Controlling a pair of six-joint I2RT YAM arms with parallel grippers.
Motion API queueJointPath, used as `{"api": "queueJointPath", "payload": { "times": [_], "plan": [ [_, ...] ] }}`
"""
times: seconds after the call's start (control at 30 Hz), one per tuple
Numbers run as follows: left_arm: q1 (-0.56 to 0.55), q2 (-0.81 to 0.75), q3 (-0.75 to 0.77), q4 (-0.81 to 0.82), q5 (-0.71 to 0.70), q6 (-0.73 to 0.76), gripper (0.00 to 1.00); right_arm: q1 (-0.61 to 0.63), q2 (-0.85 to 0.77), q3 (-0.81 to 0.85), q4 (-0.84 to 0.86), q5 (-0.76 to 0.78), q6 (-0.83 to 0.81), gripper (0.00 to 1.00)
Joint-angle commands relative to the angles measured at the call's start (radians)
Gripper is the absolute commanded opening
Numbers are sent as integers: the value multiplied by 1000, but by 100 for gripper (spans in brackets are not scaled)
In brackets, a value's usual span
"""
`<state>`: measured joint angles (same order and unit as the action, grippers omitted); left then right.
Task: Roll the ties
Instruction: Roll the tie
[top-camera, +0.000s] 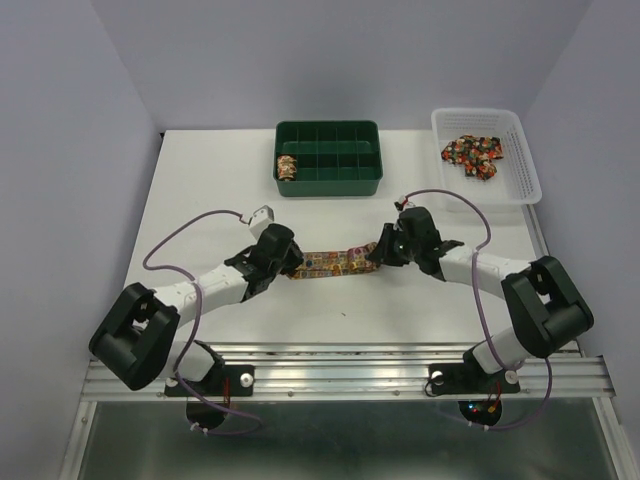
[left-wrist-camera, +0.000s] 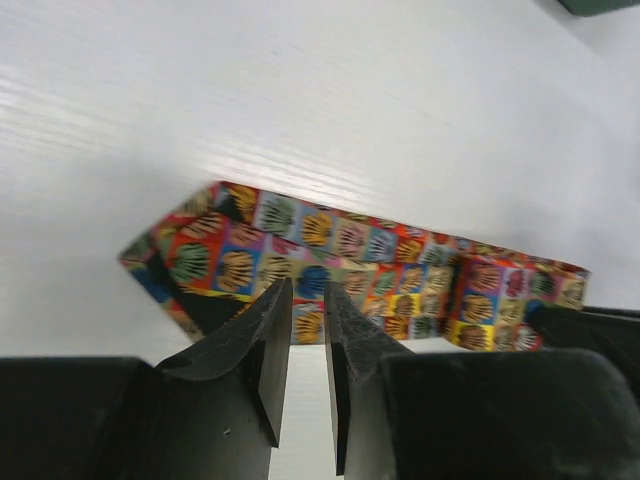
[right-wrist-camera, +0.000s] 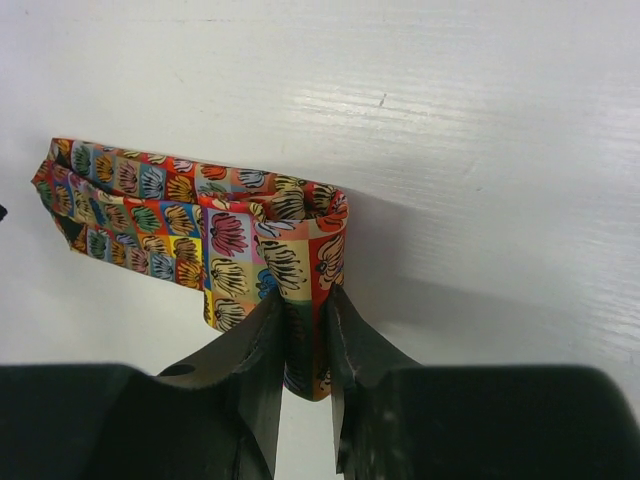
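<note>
A tie (top-camera: 335, 263) printed in red, orange, blue and yellow squares stretches across the table between my two grippers. My left gripper (top-camera: 290, 262) is at its left end. In the left wrist view its jaws (left-wrist-camera: 309, 290) stand a narrow gap apart, with their tips over the tie (left-wrist-camera: 400, 270). Nothing is pinched between them, and I cannot tell if the tips touch the tie. My right gripper (top-camera: 385, 250) is at the right end. It (right-wrist-camera: 302, 305) is shut on the curled-over end of the tie (right-wrist-camera: 290, 240), which stands on edge and casts a shadow.
A green compartment bin (top-camera: 345, 180) stands at the back centre with one rolled tie (top-camera: 288, 166) in a left cell. A white basket (top-camera: 525, 170) at the back right holds a heap of ties (top-camera: 474, 152).
</note>
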<state>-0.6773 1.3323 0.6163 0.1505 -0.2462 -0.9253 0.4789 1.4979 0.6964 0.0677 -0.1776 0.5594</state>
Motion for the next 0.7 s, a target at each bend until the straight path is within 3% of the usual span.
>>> {"api": "queueJointPath", "payload": {
  "times": [0.0,0.67],
  "plan": [
    [41,-28,-20,-42,-27,54,30,-2,-34,95,-112,64,-85,12],
    [74,148,2,46,79,88,27,7,-19,259,-336,294,-204,11]
  ]
}}
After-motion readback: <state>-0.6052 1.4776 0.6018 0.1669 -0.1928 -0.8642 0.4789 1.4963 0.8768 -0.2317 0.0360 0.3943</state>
